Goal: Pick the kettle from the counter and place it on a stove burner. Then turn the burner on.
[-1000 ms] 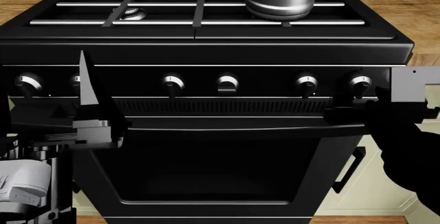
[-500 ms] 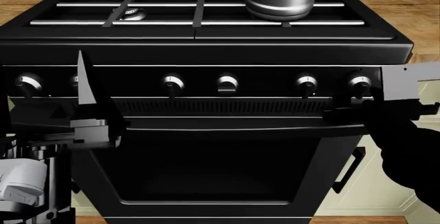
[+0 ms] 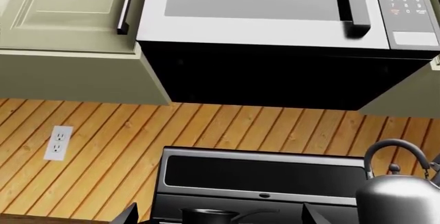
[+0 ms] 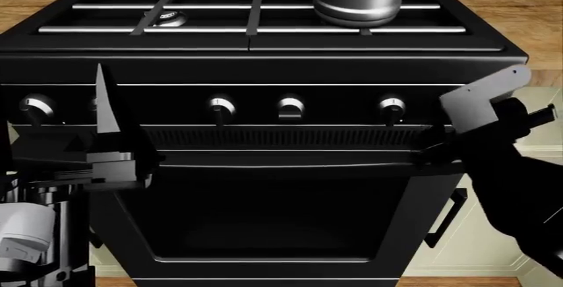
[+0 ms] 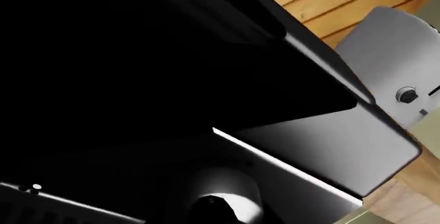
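Observation:
The dark grey kettle [image 4: 360, 0] stands on the black grate at the stove's front right; the burner under it is hidden. It also shows in the left wrist view [image 3: 399, 198]. The front-left stove burner [image 4: 167, 18] is bare. My right gripper [image 4: 438, 145] is at the rightmost control knob [image 5: 223, 190] on the stove's front panel, shut on it with the wrist rolled over; the knob is hidden in the head view. My left gripper [image 4: 105, 112] is open and empty, pointing up in front of the panel's left end. The wood counter [image 4: 497, 3] flanks the stove.
Other silver-faced knobs [image 4: 291, 107] line the front panel above the oven door handle [image 4: 291, 158]. A small black saucepan [image 3: 206, 216] sits at the back of the stove. A microwave [image 3: 275, 7] hangs overhead. Cream cabinet fronts [image 4: 492, 234] stand at the right.
My right wrist has rolled at the rightmost knob, its grey plate tilting up and covering the knob. The left arm and the kettle have hardly moved.

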Tool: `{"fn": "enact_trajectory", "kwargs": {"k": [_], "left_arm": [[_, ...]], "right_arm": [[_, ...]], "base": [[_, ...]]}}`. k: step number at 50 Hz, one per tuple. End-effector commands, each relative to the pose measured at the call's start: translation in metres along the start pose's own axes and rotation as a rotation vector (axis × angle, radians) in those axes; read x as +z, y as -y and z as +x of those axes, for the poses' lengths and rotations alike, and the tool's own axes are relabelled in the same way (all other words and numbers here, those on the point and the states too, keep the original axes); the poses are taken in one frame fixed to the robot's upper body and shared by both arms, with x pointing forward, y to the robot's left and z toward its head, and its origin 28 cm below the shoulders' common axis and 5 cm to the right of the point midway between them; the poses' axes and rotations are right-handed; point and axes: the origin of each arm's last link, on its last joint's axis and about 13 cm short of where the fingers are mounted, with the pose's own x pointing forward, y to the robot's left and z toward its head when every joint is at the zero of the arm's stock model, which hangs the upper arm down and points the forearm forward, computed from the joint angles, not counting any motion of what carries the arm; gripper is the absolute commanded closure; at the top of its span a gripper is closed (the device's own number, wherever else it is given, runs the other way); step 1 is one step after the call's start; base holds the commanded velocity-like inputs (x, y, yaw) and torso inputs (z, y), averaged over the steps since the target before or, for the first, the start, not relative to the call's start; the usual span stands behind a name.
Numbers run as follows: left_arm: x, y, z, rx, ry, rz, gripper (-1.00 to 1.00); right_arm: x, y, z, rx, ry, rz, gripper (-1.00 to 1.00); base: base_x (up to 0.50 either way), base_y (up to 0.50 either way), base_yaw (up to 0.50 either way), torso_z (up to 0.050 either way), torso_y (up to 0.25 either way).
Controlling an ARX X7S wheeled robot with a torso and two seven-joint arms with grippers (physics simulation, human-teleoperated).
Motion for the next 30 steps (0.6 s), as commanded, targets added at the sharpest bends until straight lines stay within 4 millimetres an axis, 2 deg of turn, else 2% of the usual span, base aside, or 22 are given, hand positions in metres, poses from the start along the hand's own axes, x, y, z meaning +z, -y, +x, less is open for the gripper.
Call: {"fn": "enact_trajectory", "kwargs": {"k": [1,30], "left_arm": [[0.000,0.000,0.000,0.002,0.001,-0.001,-1.00],[0.001,-0.001,0.000,0.005,0.001,-0.004,-1.00]], "right_arm": [[0.021,-0.021,0.011,0.219,0.055,0.018,1.00],[0.036,-0.033,0.001,0.246,0.121,-0.164,1.00]], "base": [[0.03,0.00,0.02,0.000,-0.015],[0.03,0.00,0.02,-0.002,-0.016]]}}
